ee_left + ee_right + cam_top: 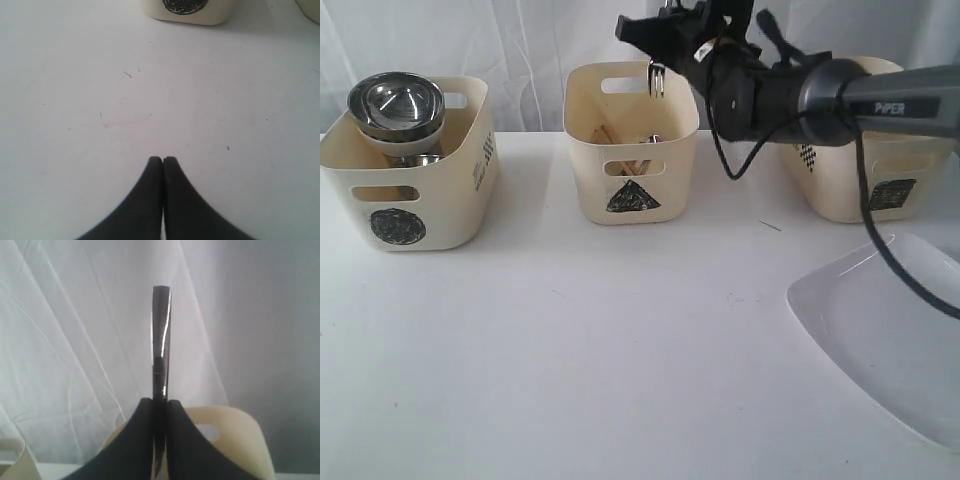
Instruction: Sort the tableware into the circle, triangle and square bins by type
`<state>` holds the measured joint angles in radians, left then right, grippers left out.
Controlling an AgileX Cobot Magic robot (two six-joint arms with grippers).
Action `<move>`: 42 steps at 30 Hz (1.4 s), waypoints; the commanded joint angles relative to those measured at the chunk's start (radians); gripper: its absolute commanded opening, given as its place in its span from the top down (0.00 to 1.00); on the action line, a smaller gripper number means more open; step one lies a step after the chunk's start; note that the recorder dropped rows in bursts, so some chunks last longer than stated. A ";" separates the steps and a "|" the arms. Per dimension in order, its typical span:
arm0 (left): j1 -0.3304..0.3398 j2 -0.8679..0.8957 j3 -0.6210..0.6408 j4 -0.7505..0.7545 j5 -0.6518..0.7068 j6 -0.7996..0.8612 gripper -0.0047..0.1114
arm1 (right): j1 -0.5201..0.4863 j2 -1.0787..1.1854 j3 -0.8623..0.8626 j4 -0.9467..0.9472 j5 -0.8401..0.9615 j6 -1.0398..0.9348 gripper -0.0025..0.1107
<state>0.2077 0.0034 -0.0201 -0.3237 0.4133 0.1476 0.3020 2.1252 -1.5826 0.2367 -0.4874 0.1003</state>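
Nearest, the large white plate (880, 335) lies unsorted at the front right of the table (570, 350). The left gripper (162, 161) hangs over bare tabletop, its fingers pressed together on nothing. Farther back, the right gripper (160, 402) pinches a thin steel utensil (161, 330), seen edge-on so its type is unclear. It is above the triangle bin (632, 150), probably because the wooden chopsticks (610, 135) lie there. The utensil's long axis runs upright, crosswise to the fingers, and in the exterior view its end hangs toward that bin's opening.

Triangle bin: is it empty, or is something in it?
Not empty. Wooden chopsticks show inside the triangle bin; what else lies there is unclear.
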 commanded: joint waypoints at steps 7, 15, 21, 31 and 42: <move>0.000 -0.003 0.009 -0.004 0.013 -0.007 0.96 | -0.006 0.031 -0.001 -0.149 0.100 0.088 0.69; 0.000 -0.003 0.009 -0.004 0.013 -0.007 0.96 | -0.226 -0.361 0.085 -0.340 1.081 -0.021 0.98; 0.000 -0.003 0.009 -0.004 0.013 -0.007 0.96 | -0.509 -0.583 0.387 -0.275 1.103 -0.013 0.98; 0.000 -0.003 0.009 -0.004 0.013 -0.007 0.96 | -1.044 -0.527 0.613 0.364 1.584 -0.676 0.98; 0.000 -0.003 0.009 -0.004 0.013 -0.007 0.96 | -1.142 -0.437 0.613 0.239 1.590 -0.683 0.79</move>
<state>0.2077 0.0034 -0.0201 -0.3237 0.4133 0.1476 -0.8332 1.6895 -0.9718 0.5006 1.1116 -0.5649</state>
